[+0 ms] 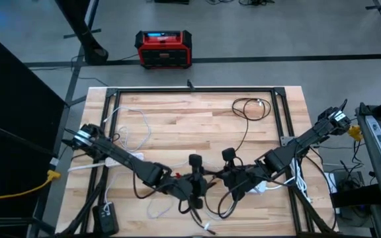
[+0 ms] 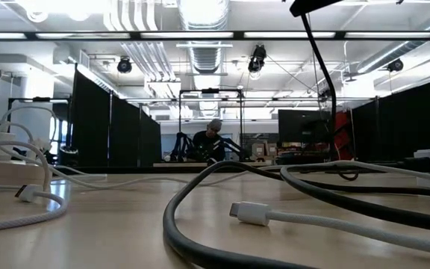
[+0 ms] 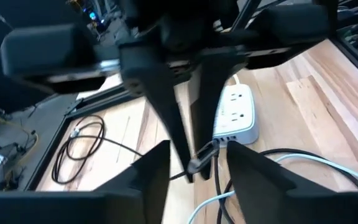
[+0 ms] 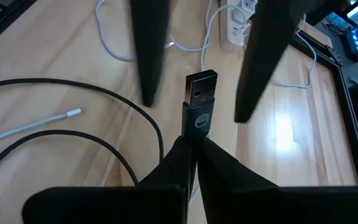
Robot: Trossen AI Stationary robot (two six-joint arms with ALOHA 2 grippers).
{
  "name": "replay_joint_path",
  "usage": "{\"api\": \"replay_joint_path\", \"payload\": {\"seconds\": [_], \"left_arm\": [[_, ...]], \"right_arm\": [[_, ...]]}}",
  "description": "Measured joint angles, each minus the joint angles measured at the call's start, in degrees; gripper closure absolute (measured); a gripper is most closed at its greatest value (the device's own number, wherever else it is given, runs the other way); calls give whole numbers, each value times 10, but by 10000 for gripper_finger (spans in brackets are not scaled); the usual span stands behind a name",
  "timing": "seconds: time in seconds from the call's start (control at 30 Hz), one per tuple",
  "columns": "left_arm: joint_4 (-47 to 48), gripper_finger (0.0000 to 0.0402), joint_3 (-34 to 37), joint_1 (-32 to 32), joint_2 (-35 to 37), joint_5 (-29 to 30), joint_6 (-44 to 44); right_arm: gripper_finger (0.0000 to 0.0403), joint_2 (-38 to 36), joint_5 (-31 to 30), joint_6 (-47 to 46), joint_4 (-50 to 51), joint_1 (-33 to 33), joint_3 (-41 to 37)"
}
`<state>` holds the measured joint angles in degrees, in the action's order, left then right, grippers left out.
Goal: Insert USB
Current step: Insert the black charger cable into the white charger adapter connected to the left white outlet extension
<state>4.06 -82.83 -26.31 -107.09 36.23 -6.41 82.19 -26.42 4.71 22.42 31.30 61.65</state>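
The right gripper (image 4: 194, 146), fingers clamped on the USB plug (image 4: 200, 93), holds it connector-forward above the surface (image 1: 177, 119), seemingly for insertion; the left gripper (image 3: 194, 165) stands fingers apart opposite.

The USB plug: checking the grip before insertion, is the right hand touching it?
Touching. The right wrist view shows the right hand closed on the black USB plug, its metal end sticking out ahead.

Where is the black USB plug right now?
The USB plug is pinched in the right gripper, raised over the wooden table near its front middle, with the left gripper close opposite.
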Motion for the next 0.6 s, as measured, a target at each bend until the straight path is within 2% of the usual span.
{"api": "replay_joint_path", "payload": {"seconds": [0.23, 0.43, 0.6], "left_arm": [[4, 386, 0, 5, 0, -54, 11], [-10, 394, 0, 4, 0, -56, 38], [-16, 395, 0, -4, 1, -6, 76]], "right_arm": [[400, 0, 5, -2, 1, 2, 0], [402, 0, 5, -2, 1, 3, -1], [402, -1, -6, -17, -2, 2, -1]]}}
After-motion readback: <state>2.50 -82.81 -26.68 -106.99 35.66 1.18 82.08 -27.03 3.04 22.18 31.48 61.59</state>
